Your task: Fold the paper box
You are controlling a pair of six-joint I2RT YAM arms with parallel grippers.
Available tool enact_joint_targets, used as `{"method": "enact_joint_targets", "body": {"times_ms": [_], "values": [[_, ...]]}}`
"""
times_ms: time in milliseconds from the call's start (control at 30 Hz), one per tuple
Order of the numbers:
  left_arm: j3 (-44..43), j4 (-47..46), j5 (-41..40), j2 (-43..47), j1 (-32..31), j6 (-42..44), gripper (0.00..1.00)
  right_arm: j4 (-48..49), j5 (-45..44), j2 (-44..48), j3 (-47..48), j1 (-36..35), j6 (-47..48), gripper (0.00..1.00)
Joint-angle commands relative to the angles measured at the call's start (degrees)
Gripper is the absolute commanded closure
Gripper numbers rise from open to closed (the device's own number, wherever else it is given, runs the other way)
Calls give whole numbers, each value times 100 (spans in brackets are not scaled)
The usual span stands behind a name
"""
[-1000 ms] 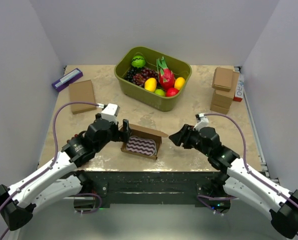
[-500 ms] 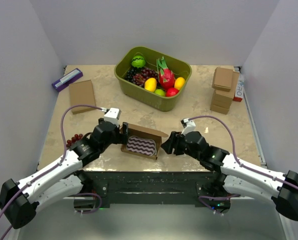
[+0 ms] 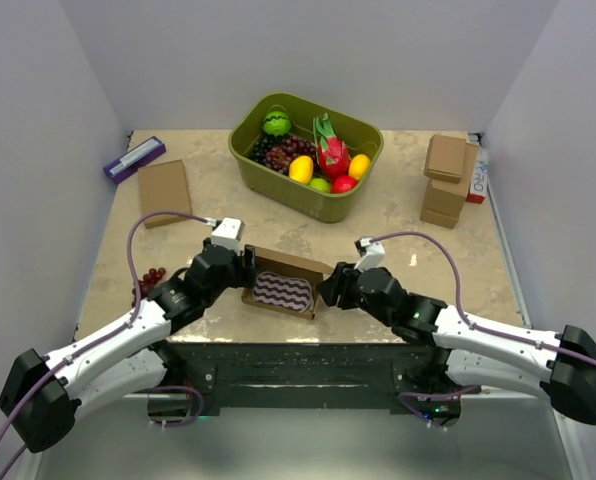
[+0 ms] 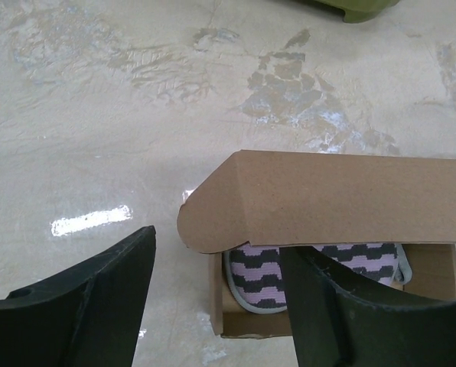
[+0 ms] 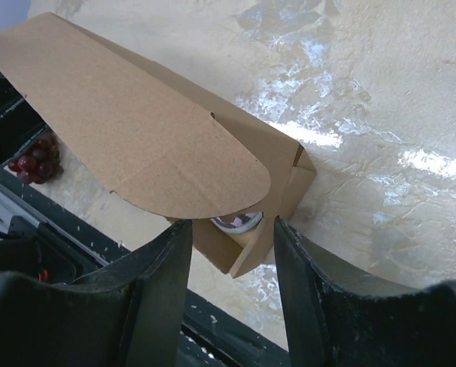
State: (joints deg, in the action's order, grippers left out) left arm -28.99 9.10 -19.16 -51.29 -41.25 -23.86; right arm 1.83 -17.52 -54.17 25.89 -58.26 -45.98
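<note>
**Lid waiting to come down, both claws closing in on its ends**

The paper box (image 3: 283,283) is sitting between the two claws, with its tray already formed and a striped purple pad (image 3: 283,291) lying inside. Its long lid flap (image 4: 327,199) is leaning half-lowered over the tray, not yet shut. By my reading, the step in hand is closing the lid.

The left claw (image 3: 246,268) is hovering at one end of the box with its fingers spread wide and nothing held. The flap's rounded corner is lying just ahead of the gap between them. I cannot tell whether either finger is touching the card.

The right claw (image 3: 328,290) is facing the opposite end, likewise spread and gripping nothing, with the lid's rounded ear (image 5: 136,130) just ahead of its fingertips.

The next move is probably calling for both claws to press the lid down evenly and to tuck each ear inside the end walls without crushing the card.

Counting outward on the bench (image 3: 398,200):
- One flat brown box (image 3: 165,192) is lying far beyond the left claw.
- One purple carton (image 3: 134,158) is lying beyond that.
- One small bunch of red grapes (image 3: 150,277) is lying beside the left arm.
- One green bin (image 3: 288,195) of fruit is standing far ahead of both claws.
- One stack of small brown boxes (image 3: 444,180) is standing far beyond the right claw, its number unclear.
</note>
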Motion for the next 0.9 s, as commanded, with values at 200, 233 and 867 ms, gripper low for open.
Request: {"method": "enact_joint_targets", "body": {"times_ms": [200, 233, 867], "values": [[148, -761, 0, -188, 21, 223, 43, 503, -612, -287, 347, -151, -113, 54], [157, -778, 43, -197, 30, 224, 45, 520, -673, -313, 373, -194, -122, 55], [403, -1516, 711, -505, 21, -58, 83, 653, -1271, -1139, 795, -678, -430, 68]]}}
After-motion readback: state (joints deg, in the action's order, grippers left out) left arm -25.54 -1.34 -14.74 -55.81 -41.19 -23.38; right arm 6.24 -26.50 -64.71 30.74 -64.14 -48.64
